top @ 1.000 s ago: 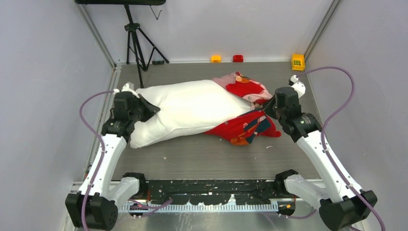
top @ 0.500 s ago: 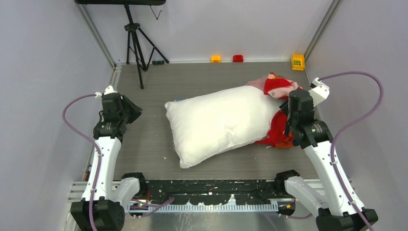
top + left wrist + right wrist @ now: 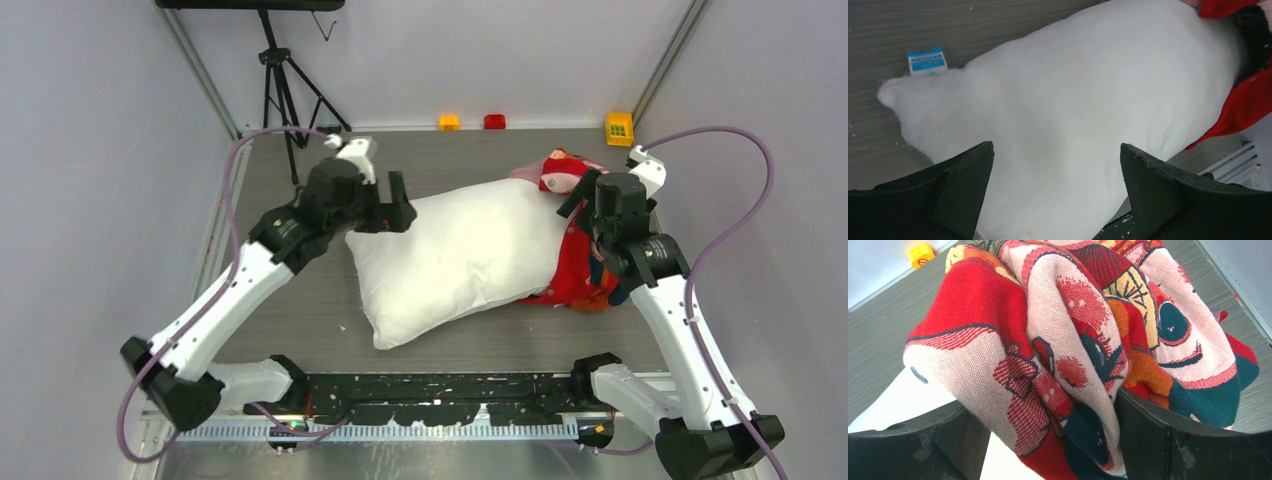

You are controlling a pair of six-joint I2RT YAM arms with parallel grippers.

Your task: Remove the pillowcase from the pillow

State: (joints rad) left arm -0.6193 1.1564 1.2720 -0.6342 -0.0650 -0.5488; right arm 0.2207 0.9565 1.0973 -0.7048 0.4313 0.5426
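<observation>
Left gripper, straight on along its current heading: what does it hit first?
The pillow. In the wrist view the open left gripper points right at its white bulk, with nothing else in front of it. How far off it is I cannot tell.

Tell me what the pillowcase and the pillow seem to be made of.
The pillowcase looks like woven or knitted cloth, matte and coarse: its thread grid shows close up. The pillow has a smooth, matte white fabric shell, possibly cotton or polyester. Its plump, rounded shape suggests soft filling.
</observation>
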